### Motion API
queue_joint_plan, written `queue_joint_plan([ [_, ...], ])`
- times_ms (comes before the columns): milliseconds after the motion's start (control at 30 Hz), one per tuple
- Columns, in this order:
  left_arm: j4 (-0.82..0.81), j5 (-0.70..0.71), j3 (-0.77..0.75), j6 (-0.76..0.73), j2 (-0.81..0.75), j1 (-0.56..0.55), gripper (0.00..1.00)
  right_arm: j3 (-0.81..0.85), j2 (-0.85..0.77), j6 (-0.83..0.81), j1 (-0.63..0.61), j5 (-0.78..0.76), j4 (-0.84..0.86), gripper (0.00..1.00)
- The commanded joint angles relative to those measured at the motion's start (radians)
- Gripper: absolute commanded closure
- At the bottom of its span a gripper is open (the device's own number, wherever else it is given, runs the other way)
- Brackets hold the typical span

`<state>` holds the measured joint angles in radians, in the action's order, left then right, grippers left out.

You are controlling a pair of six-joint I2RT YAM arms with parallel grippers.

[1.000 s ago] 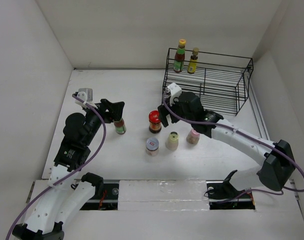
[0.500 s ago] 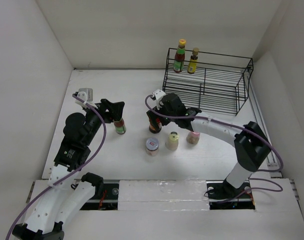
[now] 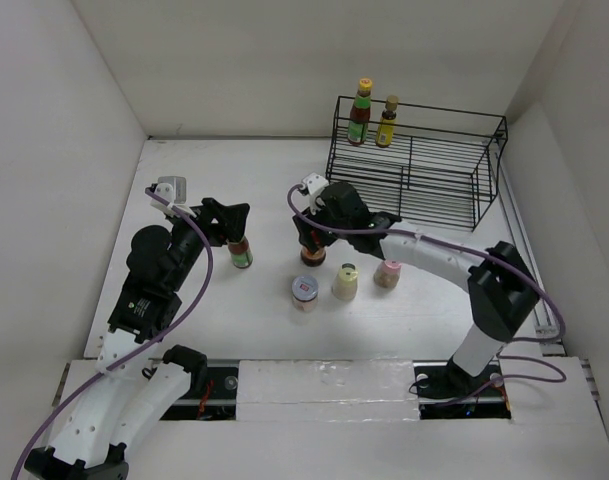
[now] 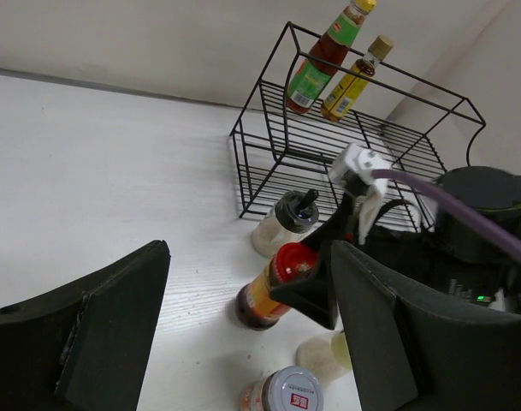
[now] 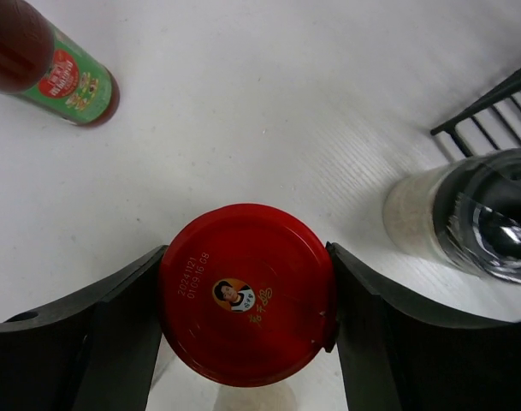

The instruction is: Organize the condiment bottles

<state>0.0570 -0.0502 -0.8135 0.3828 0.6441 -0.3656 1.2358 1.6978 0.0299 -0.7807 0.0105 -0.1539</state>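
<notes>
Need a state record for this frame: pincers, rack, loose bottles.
left pincer: open, nothing between fingers
right pincer: shut on red-lid jar, pads on both sides of lid
rack: two sauce bottles on upper tier, left end
loose on table: green-label bottle, silver-lid jar, cream shaker, pink-cap shaker, grey-cap shaker
grey-cap shaker position: beside rack's near left corner

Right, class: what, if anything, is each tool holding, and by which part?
The right tool grips the red-lidded jar by its lid; the left tool holds nothing.
</notes>
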Motion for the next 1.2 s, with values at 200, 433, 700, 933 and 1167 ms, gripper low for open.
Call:
queue_joint_plan([
  [200,-0.036,-0.013,-0.018,-0.012,-0.003,-0.004,0.28,0.203,-0.386,-0.081,0.11,-0.144,0.18,0.5],
  [433,-0.036,-0.013,-0.018,-0.012,-0.021,-0.004,0.28,0.359,-0.337,-0.05,0.428,-0.068,0.157,0.51],
  [700,-0.026,-0.013,-0.018,-0.012,-0.021,-0.004,0.28,0.72,-0.072,-0.05,0.645,-0.004,0.027,0.52],
  [933,-0.026,-0.004,-0.018,-0.012,-0.021,-0.004,0.28,0.932,0.091,-0.041,0.709,0.062,-0.088,0.52],
  [1167,-0.026,-0.004,-0.018,-0.012,-0.021,-0.004,0.28,0.941,0.135,-0.041,0.718,0.072,-0.069,0.52],
])
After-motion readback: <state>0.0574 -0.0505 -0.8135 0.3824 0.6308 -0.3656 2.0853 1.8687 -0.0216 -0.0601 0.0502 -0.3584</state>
